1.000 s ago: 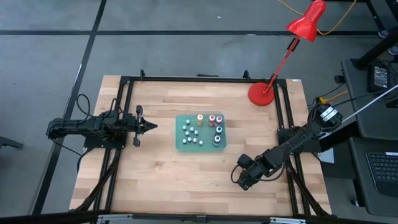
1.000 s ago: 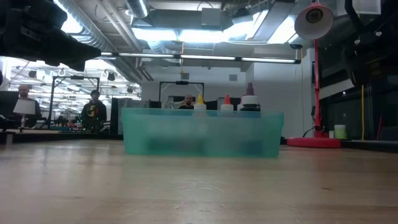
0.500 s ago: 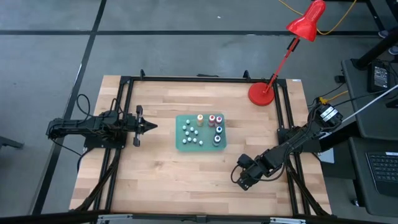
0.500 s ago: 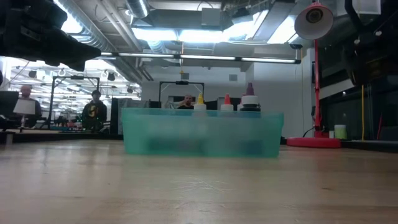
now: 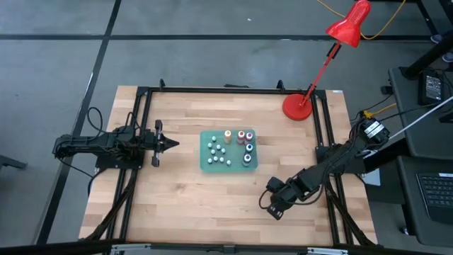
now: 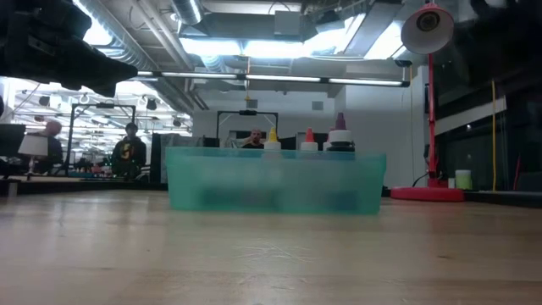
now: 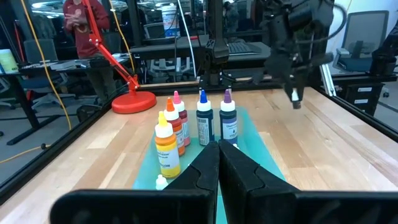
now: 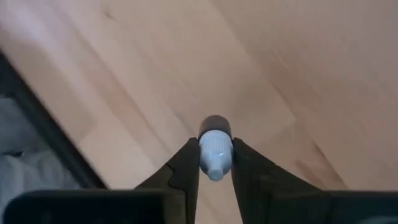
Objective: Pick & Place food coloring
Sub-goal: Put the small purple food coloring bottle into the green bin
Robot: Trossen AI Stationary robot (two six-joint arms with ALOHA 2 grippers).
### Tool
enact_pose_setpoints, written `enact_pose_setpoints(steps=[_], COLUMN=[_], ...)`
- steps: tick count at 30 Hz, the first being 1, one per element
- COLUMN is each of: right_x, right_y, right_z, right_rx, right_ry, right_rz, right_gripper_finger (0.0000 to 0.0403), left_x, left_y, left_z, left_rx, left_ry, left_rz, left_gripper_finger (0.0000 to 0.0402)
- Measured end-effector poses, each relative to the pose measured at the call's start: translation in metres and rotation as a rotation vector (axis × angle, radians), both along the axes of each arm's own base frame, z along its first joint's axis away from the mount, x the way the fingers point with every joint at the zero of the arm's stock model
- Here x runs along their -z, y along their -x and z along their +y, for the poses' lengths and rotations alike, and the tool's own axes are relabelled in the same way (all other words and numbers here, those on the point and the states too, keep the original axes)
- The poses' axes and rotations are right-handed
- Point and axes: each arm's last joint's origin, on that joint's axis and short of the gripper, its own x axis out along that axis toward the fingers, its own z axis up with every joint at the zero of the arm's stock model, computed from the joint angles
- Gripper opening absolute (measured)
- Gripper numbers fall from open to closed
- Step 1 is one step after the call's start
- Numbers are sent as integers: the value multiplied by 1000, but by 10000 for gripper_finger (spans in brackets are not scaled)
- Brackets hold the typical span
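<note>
A: High view: the right tool hangs near the counter's right front corner; the green tray of food coloring bottles sits mid-counter. The left tool, pressed together, waits by the left edge.

B: Low view: the tray and bottle tips show.

A: Left wrist view: capped bottles stand upright on the green base.

B: Right wrist view: the fingers pinch a small white-capped bottle above bare wood. Best kept firm and upright, carried level toward the tray, and lowered into a free spot clear of its neighbours.
</note>
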Motion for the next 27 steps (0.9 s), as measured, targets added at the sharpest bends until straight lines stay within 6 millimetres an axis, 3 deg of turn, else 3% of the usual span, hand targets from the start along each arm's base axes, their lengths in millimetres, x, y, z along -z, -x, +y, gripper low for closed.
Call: enact_pose_setpoints(steps=[7,17,22,27], right_x=[-53,-142,-154,-141], right_y=[-29,-75,-105,-144], right_z=[-18,-91,-126,-142], right_rx=[-127,-178,-204,-328], right_ry=[75,226,308,350], right_rz=[-14,-206,-263,-230], right_gripper_finger=[70,71,73,73], left_x=[0,0,0,0], left_y=[0,0,0,0], left_z=[0,0,0,0], left_rx=[0,0,0,0], left_ry=[0,0,0,0], left_rz=[0,0,0,0], left_gripper_finger=[4,4,4,4])
